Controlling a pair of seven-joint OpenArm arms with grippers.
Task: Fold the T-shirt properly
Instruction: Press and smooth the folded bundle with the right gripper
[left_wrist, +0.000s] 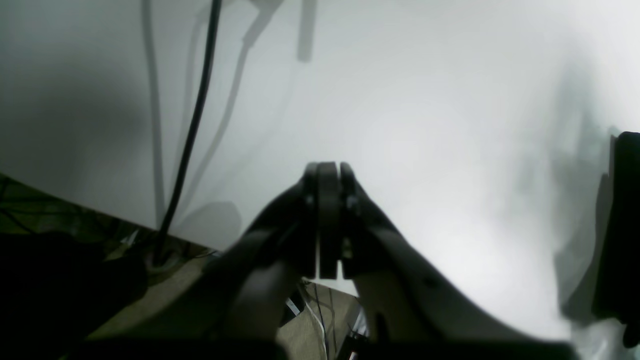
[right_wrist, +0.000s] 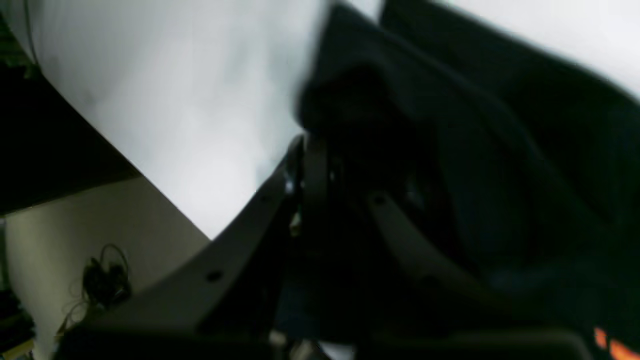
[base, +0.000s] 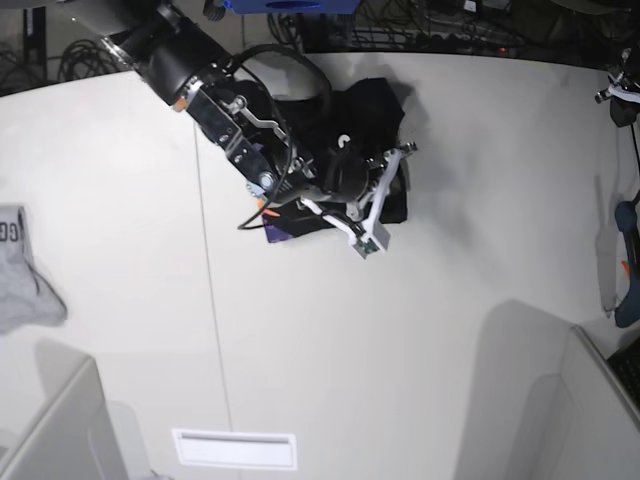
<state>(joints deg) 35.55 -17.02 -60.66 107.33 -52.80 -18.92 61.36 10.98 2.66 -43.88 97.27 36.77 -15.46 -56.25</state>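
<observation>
Item: T-shirt (base: 375, 110), black, bunched into a compact heap near the far edge of the white table (base: 450, 330). We see a sliver of purple and orange print at its near-left hem; the rest shows plain black. It is not laid flat, and we cannot tell where the sleeves or collar lie.

Position relative to the right gripper (base: 395, 165): the gripper sits directly over the heap's near-right part. In the right wrist view dark cloth (right_wrist: 450, 150) fills the space ahead of and around the tips. The jaws stand pressed together; whether a fold of cloth is pinched between them we cannot tell, the view being dark and blurred.

Left gripper (left_wrist: 327, 172): jaws fully together, nothing between them, over bare table. A dark edge at the right of its view may be the shirt; it lies well apart from the tips. In the base view only a part of that arm shows at the right edge.

Risks, as we judge them:
- If the right gripper lifts with several layers caught, the heap rises as a lump and no clean edge appears.
- If it holds nothing, a pull leaves the cloth where it is.
- The heap lies near the far edge; a drag outward could carry it off.
- One arm working alone is likely to twist the cloth.

Nearby: small grey garment (base: 20, 270) at the table's left edge, well apart.
</observation>
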